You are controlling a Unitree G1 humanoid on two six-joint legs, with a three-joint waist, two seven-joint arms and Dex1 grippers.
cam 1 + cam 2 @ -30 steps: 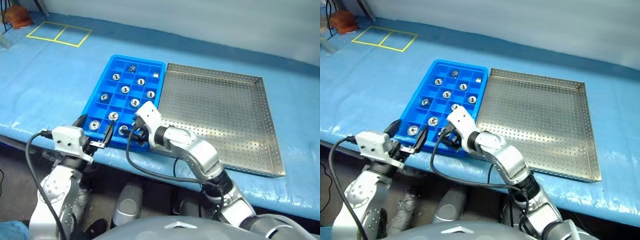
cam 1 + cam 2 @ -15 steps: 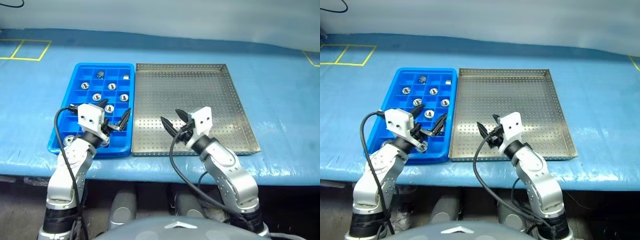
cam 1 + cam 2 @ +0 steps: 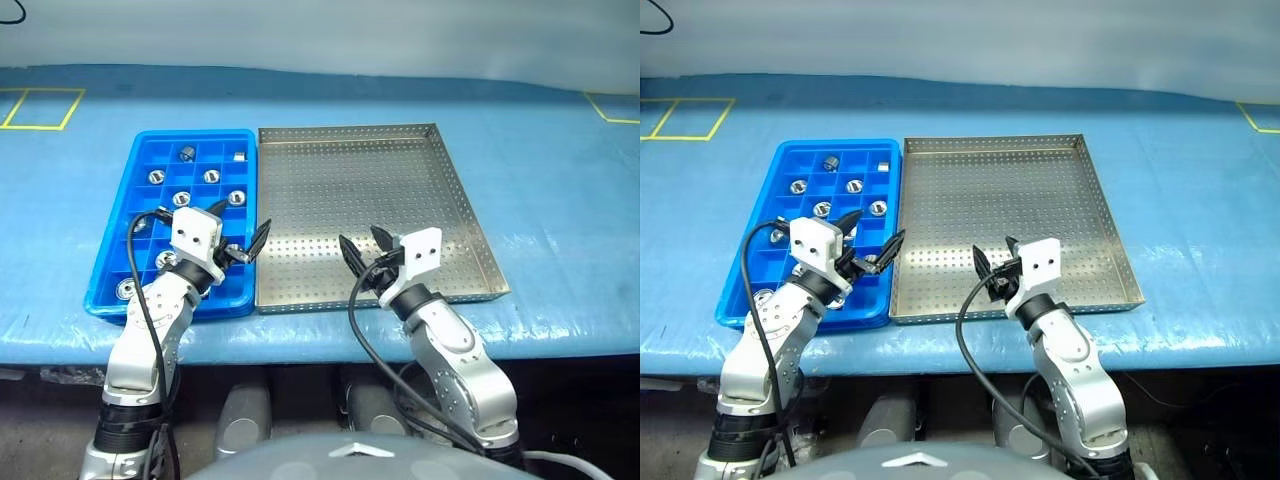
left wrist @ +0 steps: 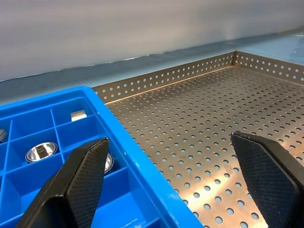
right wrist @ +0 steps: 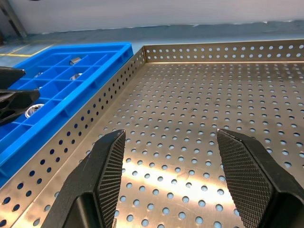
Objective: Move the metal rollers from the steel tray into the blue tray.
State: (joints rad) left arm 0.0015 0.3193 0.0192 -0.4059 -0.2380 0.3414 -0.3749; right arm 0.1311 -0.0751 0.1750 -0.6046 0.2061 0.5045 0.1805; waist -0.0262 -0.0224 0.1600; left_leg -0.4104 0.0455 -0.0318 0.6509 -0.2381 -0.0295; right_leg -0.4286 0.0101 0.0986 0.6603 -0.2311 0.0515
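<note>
The blue tray (image 3: 143,232) lies on the left with several metal rollers (image 3: 210,176) sitting singly in its compartments. Touching its right side is the steel tray (image 3: 370,190), its perforated floor bare. My left gripper (image 3: 238,225) hangs open over the blue tray's near right corner, empty. My right gripper (image 3: 365,247) is open over the steel tray's near edge, nothing between its fingers (image 5: 97,183). The left wrist view shows the blue tray's rim (image 4: 124,142), a roller (image 4: 42,151) and the steel tray (image 4: 199,123) beyond my open fingers (image 4: 71,190).
Both trays rest on a table under a blue cover (image 3: 560,200), its front edge just below my grippers. Yellow tape marks lie at the far left (image 3: 40,106) and far right (image 3: 612,106). Black cables loop from both wrists.
The view has swung round to face the trays squarely. My right gripper has gone from the blue tray's near edge to the steel tray's near edge. My left gripper has moved in over the blue tray's corner.
</note>
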